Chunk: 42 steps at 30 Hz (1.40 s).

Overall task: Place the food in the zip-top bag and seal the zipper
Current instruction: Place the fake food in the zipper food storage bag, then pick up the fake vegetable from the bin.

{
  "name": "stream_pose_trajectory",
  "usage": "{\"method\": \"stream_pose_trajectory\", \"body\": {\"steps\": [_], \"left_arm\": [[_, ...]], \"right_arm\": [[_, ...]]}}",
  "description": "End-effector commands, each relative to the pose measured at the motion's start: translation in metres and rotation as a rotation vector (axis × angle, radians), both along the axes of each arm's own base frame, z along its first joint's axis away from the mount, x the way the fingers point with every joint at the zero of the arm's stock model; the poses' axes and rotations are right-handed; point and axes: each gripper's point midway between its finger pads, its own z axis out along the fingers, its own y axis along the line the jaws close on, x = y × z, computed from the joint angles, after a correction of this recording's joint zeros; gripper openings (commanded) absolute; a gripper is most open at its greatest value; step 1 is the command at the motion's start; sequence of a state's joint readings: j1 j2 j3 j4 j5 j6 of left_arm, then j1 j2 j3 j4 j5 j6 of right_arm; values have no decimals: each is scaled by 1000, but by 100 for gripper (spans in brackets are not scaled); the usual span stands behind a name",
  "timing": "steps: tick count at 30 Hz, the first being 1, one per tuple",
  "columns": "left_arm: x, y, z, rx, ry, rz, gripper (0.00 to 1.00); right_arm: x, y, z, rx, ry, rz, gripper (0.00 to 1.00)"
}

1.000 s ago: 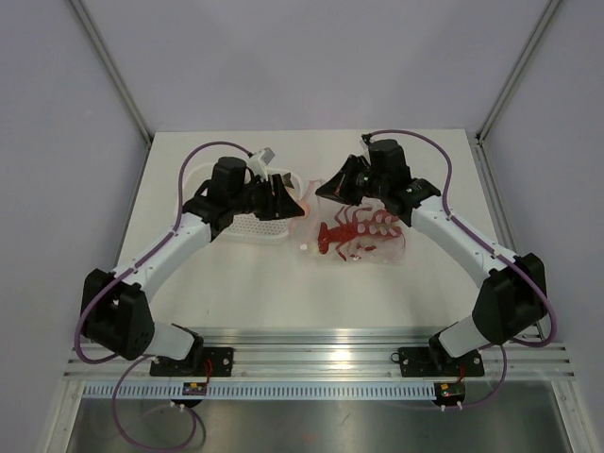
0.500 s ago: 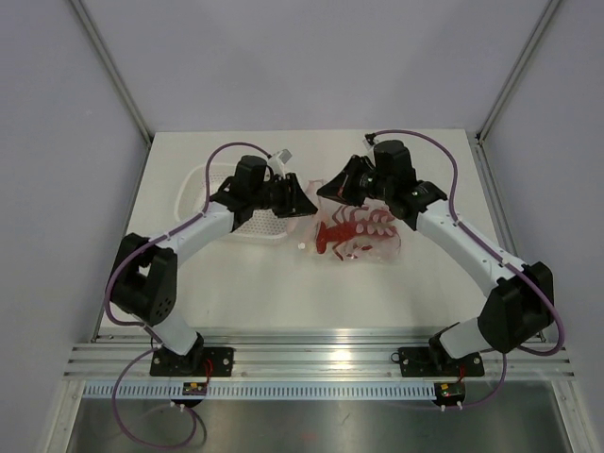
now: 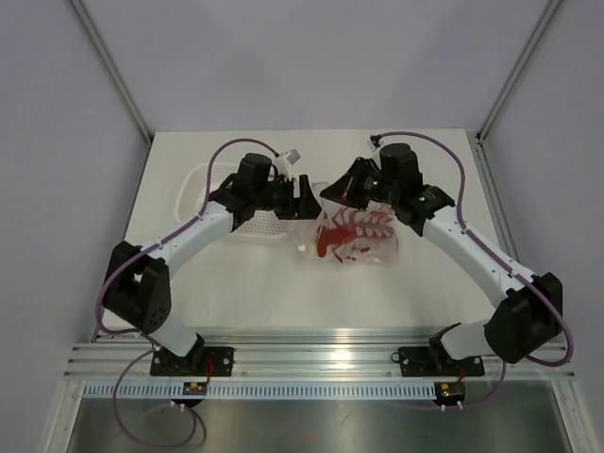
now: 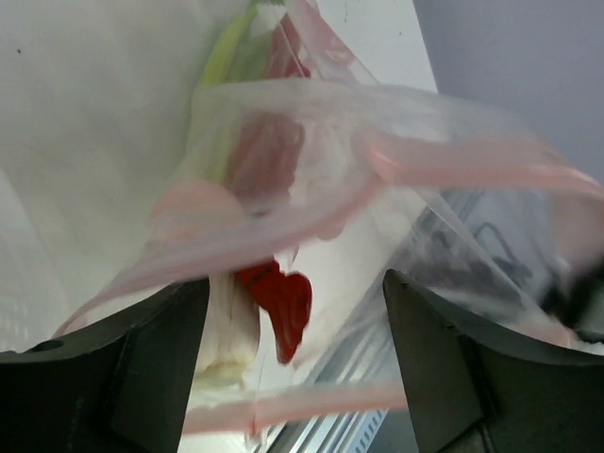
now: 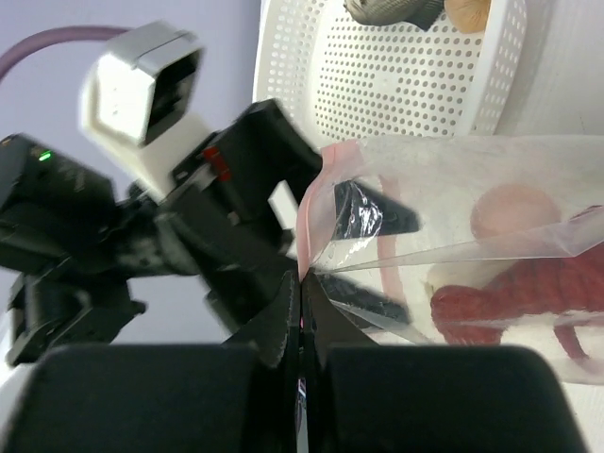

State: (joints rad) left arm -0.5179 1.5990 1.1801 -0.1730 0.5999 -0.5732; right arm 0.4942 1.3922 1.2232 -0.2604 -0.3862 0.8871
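"Clear crinkly plastic bag with a pink tint, where is it?"

"It lies on the white counter, between the two arms. Its mouth end is lifted up. The rest sags down on the counter."

"What is in it?"

"The red toy lobster is inside. So are a green leafy vegetable and a round peach piece."

"Who holds the bag?"

"The right claw is pinched tight on the thin pink zipper strip, at one end of the mouth. The left claw is wide open with nothing in it. It sits right at the mouth, facing the right claw."

"Is all the food packed?"

"No. A grey toy fish and a tan round piece lie in the white basket with holes. The basket is beside the bag, on the left arm's side. A tiny pale bit sits on the bag's mouth edge. I can't tell what it is."

"So how far along are we?"

"About halfway, I think. Some food is in. The fish and the tan piece have to go in too. Then the zipper must be pressed shut all along. Right now the mouth is open."
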Motion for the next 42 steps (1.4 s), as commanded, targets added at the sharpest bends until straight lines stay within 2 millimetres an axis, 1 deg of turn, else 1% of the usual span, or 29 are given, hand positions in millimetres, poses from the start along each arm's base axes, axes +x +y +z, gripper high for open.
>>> {"method": "stream_pose_trajectory", "body": {"steps": [1,2,3,4,5,7,8,10,11,13,14,16,17,18,19,20,21,23,24,27,28,29,30,32,35,37,38,39,42], "left_arm": [[-25,19,41,38,-156,-75,73],[-33,24,38,56,-139,-76,72],[-40,31,49,54,-168,-64,71],[-45,36,46,66,-170,-59,70],[-50,40,48,70,-175,-53,70],[-56,50,57,84,-227,-36,68],[-59,55,56,103,-223,-25,66],[-53,66,58,145,-260,33,58],[-47,72,55,159,-264,64,56],[-34,83,54,183,-262,123,51],[-20,95,59,182,-262,176,50],[0,112,60,194,-249,280,50],[17,124,58,204,-244,345,62],[29,134,55,230,-248,411,66],[40,137,53,229,-241,447,68],[52,138,37,252,-208,455,71],[63,138,39,259,-209,468,75],[79,133,28,260,-177,482,77],[93,128,13,272,-144,482,78],[115,123,-4,268,-118,516,79],[128,125,-17,291,-108,544,79],[133,124,-22,296,-104,544,79],[140,124,-41,325,-77,543,79],[153,123,-43,341,-81,545,79],[168,121,-64,367,-60,555,79],[176,120,-70,368,-58,565,79],[182,120,-79,381,-52,570,79],[188,121,-81,393,-65,577,78],[200,119,-97,424,-56,560,76]], "right_arm": [[-3,-3,28,45,-71,-4,0],[-2,-4,27,44,-69,-7,0],[-1,-4,27,44,-69,-9,0],[-1,-3,25,42,-65,-7,0],[-1,-3,25,42,-65,-7,0],[0,-2,21,40,-56,-6,0],[0,-1,22,43,-55,-5,0],[-1,-1,21,47,-54,-3,0],[-2,-1,21,50,-53,-2,0],[-4,-3,22,54,-56,-3,0],[-6,-4,22,50,-58,-3,0],[-9,-7,25,47,-66,-12,0],[-9,-9,25,44,-67,-17,0],[-11,-10,26,43,-70,-18,0],[-12,-11,29,45,-76,-18,0],[-13,-11,29,46,-77,-16,0],[-14,-11,30,48,-80,-15,0],[-15,-11,31,48,-81,-13,0],[-16,-11,32,51,-83,-10,0],[-18,-11,33,48,-81,-1,0],[-19,-12,33,45,-82,-2,0],[-19,-12,33,43,-80,-1,0],[-19,-12,35,45,-85,2,0],[-19,-12,34,41,-79,4,0],[-18,-10,38,47,-81,11,0],[-17,-8,38,52,-80,12,0],[-17,-9,37,53,-76,10,0],[-16,-8,36,50,-70,11,0],[-15,-7,33,44,-60,13,0]]}}
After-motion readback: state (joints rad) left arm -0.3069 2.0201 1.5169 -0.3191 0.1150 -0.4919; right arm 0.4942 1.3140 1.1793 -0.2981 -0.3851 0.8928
